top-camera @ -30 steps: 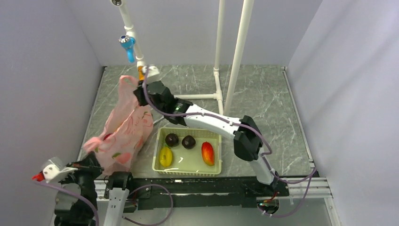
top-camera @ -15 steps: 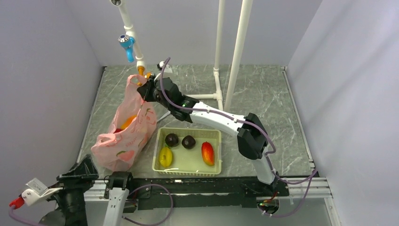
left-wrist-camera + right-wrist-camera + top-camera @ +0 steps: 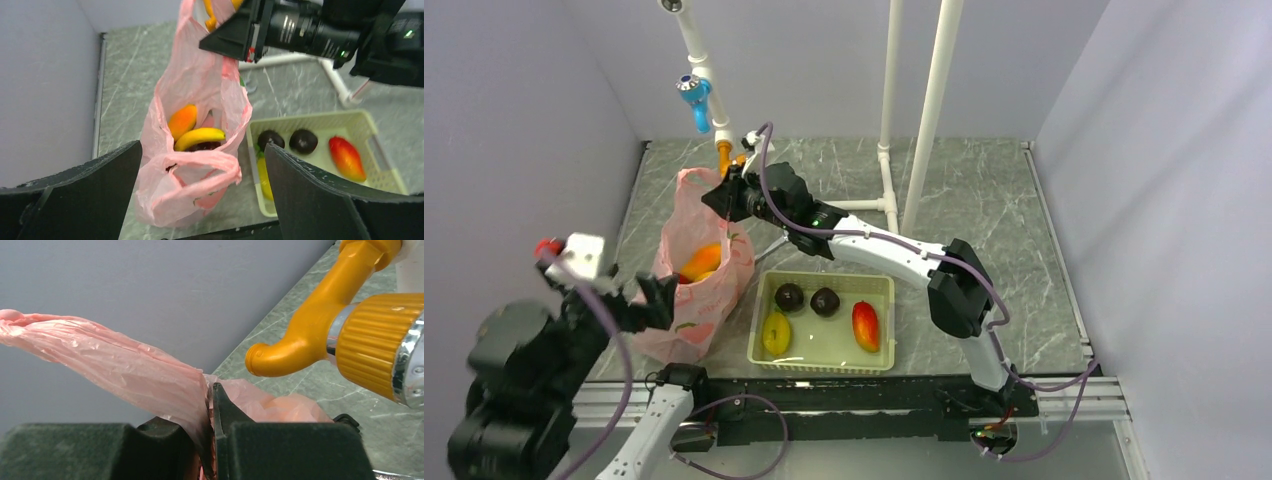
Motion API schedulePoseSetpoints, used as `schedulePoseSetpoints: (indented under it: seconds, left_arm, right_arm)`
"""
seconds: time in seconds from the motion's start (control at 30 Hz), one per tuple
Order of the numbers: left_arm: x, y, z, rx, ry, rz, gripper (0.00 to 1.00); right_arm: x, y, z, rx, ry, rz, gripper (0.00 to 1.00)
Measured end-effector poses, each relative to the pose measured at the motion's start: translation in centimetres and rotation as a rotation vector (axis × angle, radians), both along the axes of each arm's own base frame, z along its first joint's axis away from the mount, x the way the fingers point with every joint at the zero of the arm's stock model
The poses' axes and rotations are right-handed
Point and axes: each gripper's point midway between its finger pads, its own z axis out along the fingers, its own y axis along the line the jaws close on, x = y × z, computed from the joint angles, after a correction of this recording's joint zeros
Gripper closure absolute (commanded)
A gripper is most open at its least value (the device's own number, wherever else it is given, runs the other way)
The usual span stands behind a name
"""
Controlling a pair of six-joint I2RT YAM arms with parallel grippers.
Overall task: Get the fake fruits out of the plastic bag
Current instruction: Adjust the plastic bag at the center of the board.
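Observation:
The pink plastic bag (image 3: pixel 686 300) stands near the left wall, mouth upward. My right gripper (image 3: pixel 724 195) is shut on its far handle and holds it up; in the right wrist view the pink film (image 3: pixel 125 365) is pinched between the jaws (image 3: pixel 210 405). Inside the bag lie fake fruits: a yellow-orange oval (image 3: pixel 182 120), a yellow banana piece (image 3: pixel 200 136) and dark grapes (image 3: pixel 202 146). My left gripper (image 3: pixel 652 300) hovers wide open at the bag's near side, with its fingers (image 3: pixel 85 195) well above the loose near handle (image 3: pixel 200 165), not touching it.
A pale green basket (image 3: pixel 819 365) sits right of the bag with two dark round fruits, a yellow fruit and a red-orange mango-like fruit. A blue and orange tap (image 3: pixel 696 95) hangs just behind the right gripper. White pipe posts (image 3: pixel 934 100) rise at the back.
My left gripper has let go of the bag's near end, opened wide and swung up beside the bag. The right gripper has shifted slightly left; the bag now stands upright with its mouth open.

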Motion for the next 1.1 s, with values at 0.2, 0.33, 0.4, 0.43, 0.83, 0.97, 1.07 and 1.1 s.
schedulePoseSetpoints:
  seconds: [0.2, 0.33, 0.4, 0.43, 0.83, 0.97, 1.07, 1.1]
  left_arm:
    - [3.9, -1.8, -3.2, 0.109, 0.156, -0.12, 0.01]
    - [4.4, -1.8, -5.5, 0.167, 0.215, -0.148, 0.01]
    - [4.4, -2.0, -6.6, 0.185, 0.241, -0.167, 0.01]
    - [4.5, -1.9, -7.2, 0.191, 0.255, -0.166, 0.03]
    - [1.4, 7.8, -6.4, -0.02, 0.114, 0.53, 1.0]
    - [-2.9, 9.1, -5.9, -0.395, -0.243, 0.62, 1.0]
    - [-3.5, 9.5, -7.1, -0.591, -0.31, 0.669, 1.0]
    - [-2.9, 9.4, -7.5, -0.621, -0.296, 0.678, 1.0]
  right_arm:
    - [0.0, 0.0, -0.2, -0.003, 0.003, 0.017, 0.85]
    - [0.1, 0.0, -0.2, 0.0, 0.001, 0.021, 0.85]
    - [0.1, -0.1, -0.2, -0.001, 0.001, 0.022, 0.85]
    - [0.2, -0.1, -0.2, 0.0, 0.001, 0.022, 0.85]
    - [1.6, -0.7, 0.1, 0.039, 0.049, -0.036, 1.0]
    - [2.1, -0.8, -0.4, 0.095, 0.159, -0.109, 1.0]
    - [1.5, -0.5, -1.7, 0.117, 0.255, -0.16, 0.92]
    - [1.5, -0.7, -2.6, 0.112, 0.289, -0.185, 0.82]
